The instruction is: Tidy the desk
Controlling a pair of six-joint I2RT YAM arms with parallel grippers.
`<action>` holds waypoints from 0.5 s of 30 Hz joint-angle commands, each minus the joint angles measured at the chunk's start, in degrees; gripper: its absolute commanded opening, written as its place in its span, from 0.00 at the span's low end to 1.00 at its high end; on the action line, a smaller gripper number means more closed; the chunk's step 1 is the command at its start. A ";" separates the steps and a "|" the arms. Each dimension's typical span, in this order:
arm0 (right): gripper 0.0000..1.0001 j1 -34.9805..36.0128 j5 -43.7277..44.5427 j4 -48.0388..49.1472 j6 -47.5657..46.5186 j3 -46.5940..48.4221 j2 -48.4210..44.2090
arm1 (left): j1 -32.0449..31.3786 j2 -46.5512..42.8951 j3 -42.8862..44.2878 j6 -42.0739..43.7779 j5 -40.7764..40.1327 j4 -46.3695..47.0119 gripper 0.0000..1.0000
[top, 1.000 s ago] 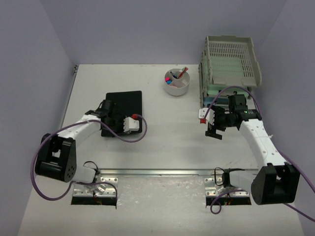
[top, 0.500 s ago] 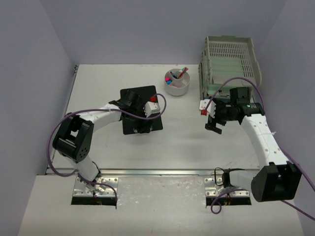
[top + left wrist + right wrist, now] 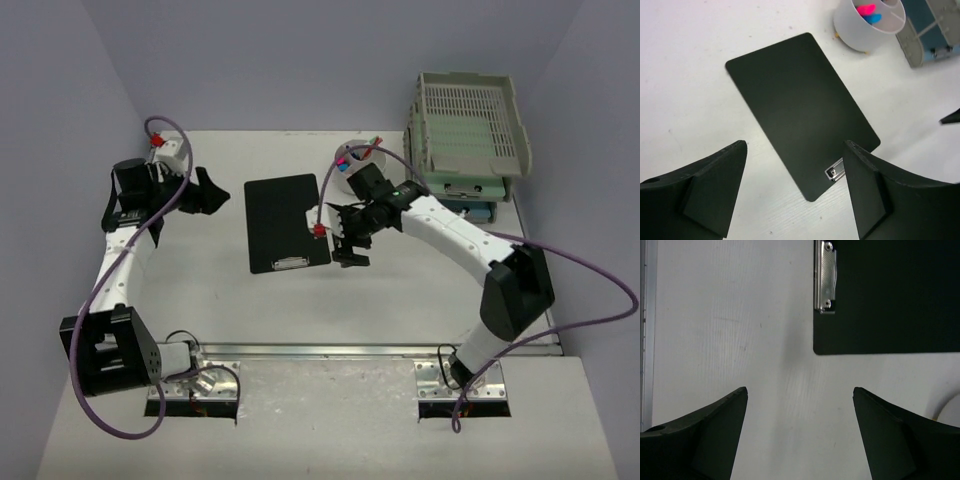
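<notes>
Currently, the tabletop spans the floor of the lilac-walled enclosure, with a metal rail along its near edge, where both arms are bolted. A black clipboard lies flat near the middle, its silver clip at the near end. I cannot read any marking on the clip.

At the far right stands a stack of grey slotted paper trays. Just left of it is a white divided pot holding pink and blue items. The right arm reaches across in front of that pot and hides part of it from above.

I see the right jaws released and empty, just beside the clipboard's clip corner. The left jaws are also spread with nothing between them, well to the clipboard's left.
</notes>
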 commanded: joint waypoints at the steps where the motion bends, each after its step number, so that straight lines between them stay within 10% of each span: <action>1: 0.85 6.02 2.29 4.84 6.30 9.33 9.91 | 6.95 -2.05 -4.15 -12.37 6.52 2.90 0.76; 15: 0.66 12.53 5.15 9.09 6.32 20.62 27.75 | 10.14 -2.19 -12.70 -19.04 12.43 11.14 0.77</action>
